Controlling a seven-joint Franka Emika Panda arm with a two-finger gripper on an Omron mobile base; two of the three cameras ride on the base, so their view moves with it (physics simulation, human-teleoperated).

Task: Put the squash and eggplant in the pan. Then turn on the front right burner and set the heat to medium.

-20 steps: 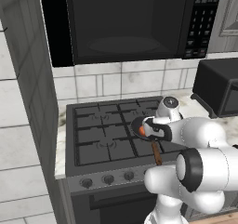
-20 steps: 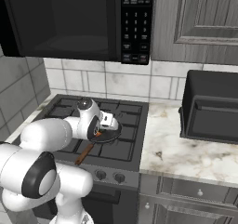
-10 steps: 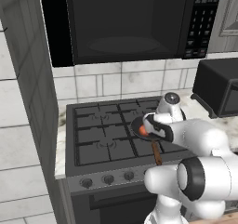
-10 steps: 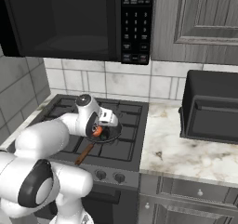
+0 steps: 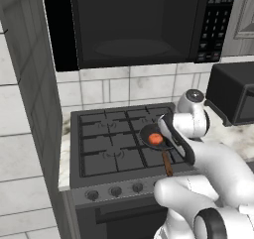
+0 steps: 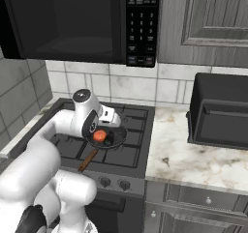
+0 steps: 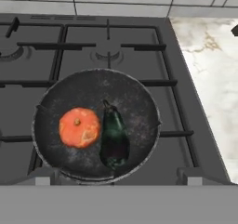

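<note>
The pan (image 7: 69,93), a dark skillet, sits on the stove's front right grate, and its wooden handle (image 5: 167,163) points toward the stove front. The front right burner is hidden beneath it. In the pan lie an orange round squash (image 7: 79,127) and, touching its right side, a dark eggplant (image 7: 114,137). My gripper (image 7: 118,177) hangs open just above the pan's near rim, its fingertips (image 7: 45,175) wide apart with nothing between them. From the right base view the squash (image 6: 100,136) shows under my hand.
Round grey knobs (image 5: 115,191) line the stove's front panel. A black microwave (image 5: 134,25) hangs over the stove (image 5: 104,134). A marble counter (image 6: 193,154) to the right carries a black toaster oven (image 6: 220,111). A tiled wall stands behind.
My hand has lifted and drawn back a little from the pan. The squash and eggplant stay lying in the pan.
</note>
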